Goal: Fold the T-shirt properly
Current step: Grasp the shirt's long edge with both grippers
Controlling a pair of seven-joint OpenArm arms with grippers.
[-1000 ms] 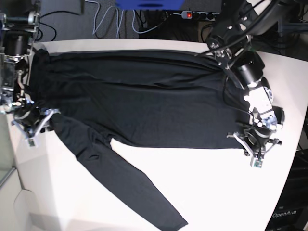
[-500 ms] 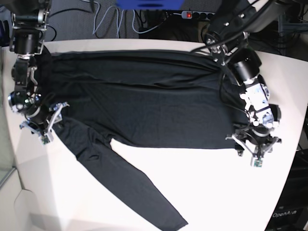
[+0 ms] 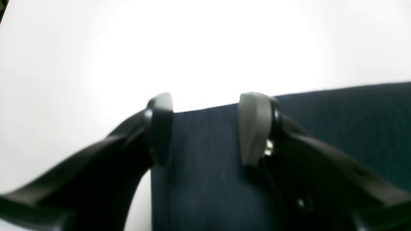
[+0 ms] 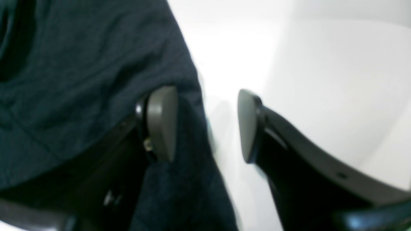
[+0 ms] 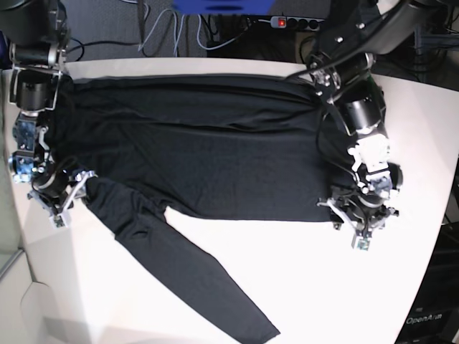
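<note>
The black T-shirt (image 5: 208, 150) lies flat across the white table (image 5: 301, 287), with one long sleeve (image 5: 208, 287) trailing diagonally toward the front. My left gripper (image 5: 349, 228) stands open over the shirt's bottom right corner. In the left wrist view that corner of cloth (image 3: 205, 179) lies between and below the parted fingers of the left gripper (image 3: 207, 128). My right gripper (image 5: 69, 197) is open at the shirt's left edge, by the sleeve's root. In the right wrist view, the right gripper (image 4: 205, 125) has one finger over the cloth (image 4: 80, 64) and the other over bare table.
A power strip (image 5: 290, 22) with a red switch and loose cables (image 5: 165, 32) lie behind the table's back edge. The table's rounded edge runs close on the right and at the front left.
My left gripper has moved left onto the shirt's bottom right corner. My right gripper has shifted right and slightly toward the front, reaching the shirt's left edge.
</note>
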